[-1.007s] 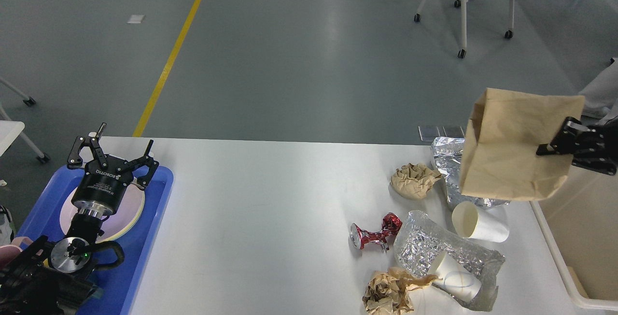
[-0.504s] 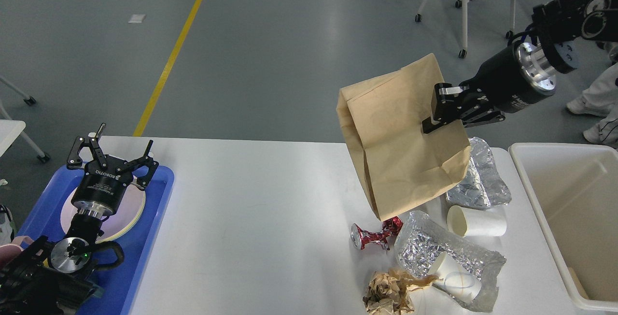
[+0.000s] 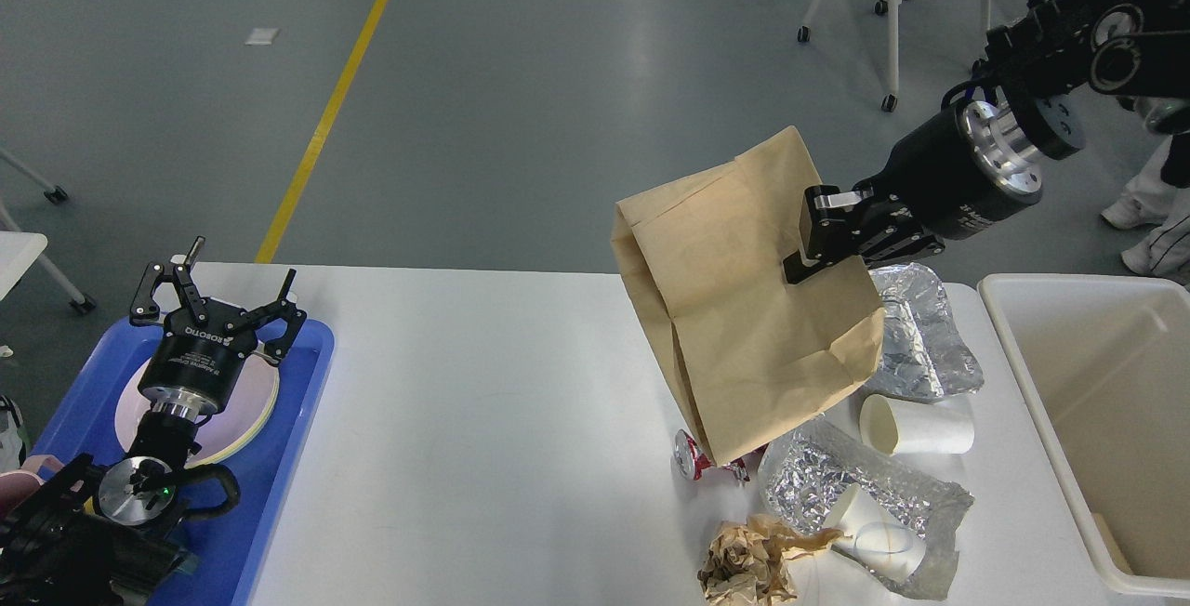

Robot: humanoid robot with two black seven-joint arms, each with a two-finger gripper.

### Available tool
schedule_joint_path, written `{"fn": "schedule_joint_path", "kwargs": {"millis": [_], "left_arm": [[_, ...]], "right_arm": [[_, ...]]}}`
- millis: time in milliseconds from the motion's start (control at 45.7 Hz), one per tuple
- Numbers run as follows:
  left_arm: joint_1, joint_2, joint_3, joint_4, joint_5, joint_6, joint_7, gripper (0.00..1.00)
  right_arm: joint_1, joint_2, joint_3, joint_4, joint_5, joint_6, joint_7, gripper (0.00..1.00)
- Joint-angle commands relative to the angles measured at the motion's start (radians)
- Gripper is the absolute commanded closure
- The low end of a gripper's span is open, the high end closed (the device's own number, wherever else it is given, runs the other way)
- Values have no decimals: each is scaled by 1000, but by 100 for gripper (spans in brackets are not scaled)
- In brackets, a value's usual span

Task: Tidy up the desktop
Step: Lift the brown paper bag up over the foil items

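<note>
Black jointed arms, silver wrist flanges, left pincer (image 3: 216,301) lettered ROBOTIQ, green LED

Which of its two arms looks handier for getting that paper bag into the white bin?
Right. Its claw already grips the brown paper bag in the air, close to the white bin. The left claw hangs open over the blue tray, far across the desktop.

The desk (image 3: 483,420) is smooth, white and slightly glossy. The brown paper bag (image 3: 744,336) is matt kraft paper, creased; the crumpled paper ball (image 3: 748,564) is the same rough stock. Two foil sheets (image 3: 920,336) (image 3: 818,485) are shiny, wrinkled metal film. The crushed can (image 3: 693,459) is glossy red metal. Paper cups (image 3: 916,425) look smooth (matt white). The tray (image 3: 297,401) is glossy blue plastic, the bin (image 3: 1041,383) cream plastic.
</note>
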Motion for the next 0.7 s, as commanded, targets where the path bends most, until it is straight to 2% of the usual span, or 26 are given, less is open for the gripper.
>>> {"fn": "schedule_joint_path", "kwargs": {"millis": [0,350,679], "left_arm": [[0,1,0,0,0,0,0,2],[0,1,0,0,0,0,0,2],[0,1,0,0,0,0,0,2]], "right_arm": [[0,-7,-21,-2,0,-5,0,100],[-28,-7,-62,-31,-3,-12,0,100],[-192,-24,-121,-248,0,-44,1,100]]}}
